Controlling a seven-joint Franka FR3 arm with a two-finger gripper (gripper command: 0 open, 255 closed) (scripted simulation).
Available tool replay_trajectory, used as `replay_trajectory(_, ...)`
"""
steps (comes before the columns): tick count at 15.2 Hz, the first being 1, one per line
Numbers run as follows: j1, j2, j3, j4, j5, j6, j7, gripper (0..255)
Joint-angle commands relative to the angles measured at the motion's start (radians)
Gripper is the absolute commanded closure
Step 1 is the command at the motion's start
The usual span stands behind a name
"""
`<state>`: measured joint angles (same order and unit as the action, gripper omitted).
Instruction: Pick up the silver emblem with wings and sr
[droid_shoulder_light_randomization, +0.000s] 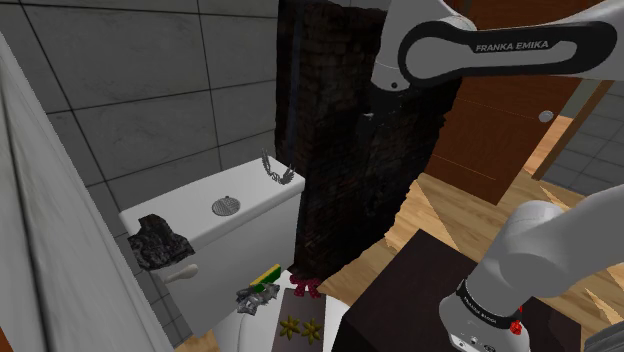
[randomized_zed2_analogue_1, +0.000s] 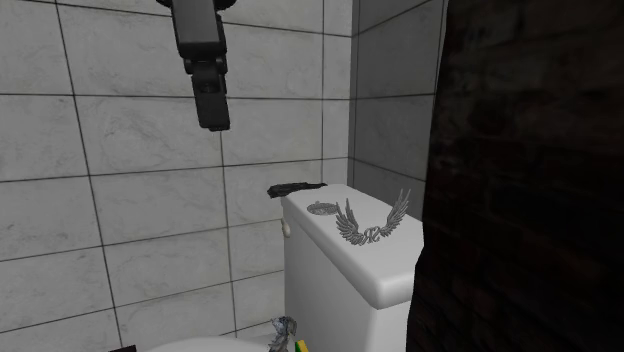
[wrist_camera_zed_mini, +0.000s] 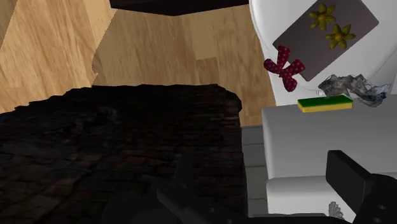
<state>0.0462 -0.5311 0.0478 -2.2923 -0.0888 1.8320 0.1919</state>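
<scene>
The arm (droid_shoulder_light_randomization: 500, 45) climbs from the stand (droid_shoulder_light_randomization: 430, 300) and runs one long link across the top of the shoulder view. In the second exterior view the hand comes down from the top edge with the tool (randomized_zed2_analogue_1: 214, 120) pointing almost straight down, high in the air before the tiled wall (randomized_zed2_analogue_1: 100, 200). In the wrist view its fingers (wrist_camera_zed_mini: 348, 178) stand apart with nothing between them, so the tool is released.

The emblem (randomized_zed2_analogue_1: 372, 225) stands upright on the tank (randomized_zed2_analogue_1: 340, 275), on the lid. It is well below the tool and off to the side, well apart from it. It sits just beside the round button (randomized_zed2_analogue_1: 322, 208), and a black scrap (randomized_zed2_analogue_1: 297, 187) lies on the tank's far end beyond the button. In the shoulder view the emblem (droid_shoulder_light_randomization: 278, 170) is at the tank's end next to the dark brick column (droid_shoulder_light_randomization: 330, 180).

The second exterior view gives the emblem's spread wings in full. The shoulder view gives them small and edge-on. The wrist view looks down past the fingers onto the column's top (wrist_camera_zed_mini: 114, 146), the wood floor (wrist_camera_zed_mini: 159, 57) and the tank's edge (wrist_camera_zed_mini: 286, 140). Farther from the tool it takes in the toilet lid (wrist_camera_zed_mini: 267, 25). On that lid are a grey plaque (wrist_camera_zed_mini: 299, 48) with two gold flowers, a red dotted bow (wrist_camera_zed_mini: 284, 65), a yellow-green sponge (wrist_camera_zed_mini: 326, 104) and crumpled foil (wrist_camera_zed_mini: 353, 89).
</scene>
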Motion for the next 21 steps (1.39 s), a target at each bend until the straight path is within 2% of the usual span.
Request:
replay_trajectory(1, 0.006, 0.07, 0.01, 0.023, 0.002, 0.056, 0.008, 0)
replay_trajectory(11, 0.028, 0.407, 0.051, 0.175, -0.011, 0.272, 0.043, 0)
replay_trajectory(21, 0.064, 0.766, 0.079, 0.457, -0.06, 0.379, 0.08, 0)
